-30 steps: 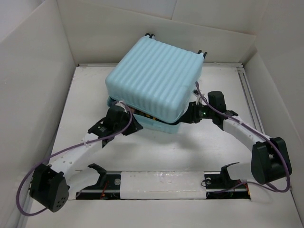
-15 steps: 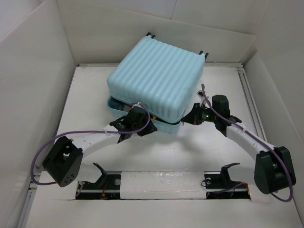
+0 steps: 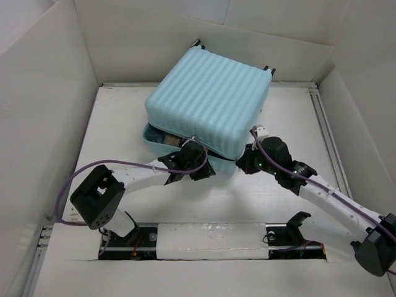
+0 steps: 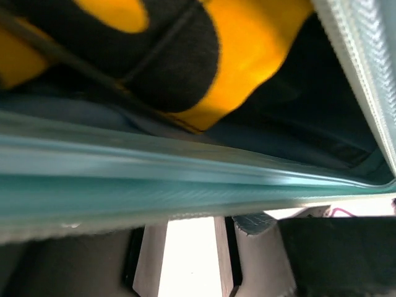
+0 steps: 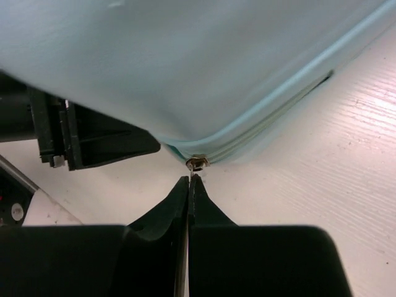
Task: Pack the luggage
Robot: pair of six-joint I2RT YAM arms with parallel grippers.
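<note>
The pale aqua luggage [image 3: 207, 102] sits far-centre on the table [image 3: 124, 136], its lid nearly down. Yellow-and-black fabric [image 4: 247, 55] shows through the gap, the rest hidden. The left gripper [image 3: 189, 159] is at the front seam; I cannot tell its spread. The right gripper [image 5: 189, 180] is pressed together just below the zipper pull [image 5: 197, 163].

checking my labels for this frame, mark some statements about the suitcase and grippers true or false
The luggage is zipped fully shut. False: a gap is open along its near left edge.
Inside it lies yellow and black fabric. True.
The right gripper is wide open. False: its fingers are pressed together.
A small metal zipper pull sits just ahead of that gripper. True.
The left gripper is at the luggage's far side. False: it is at the near edge.
</note>
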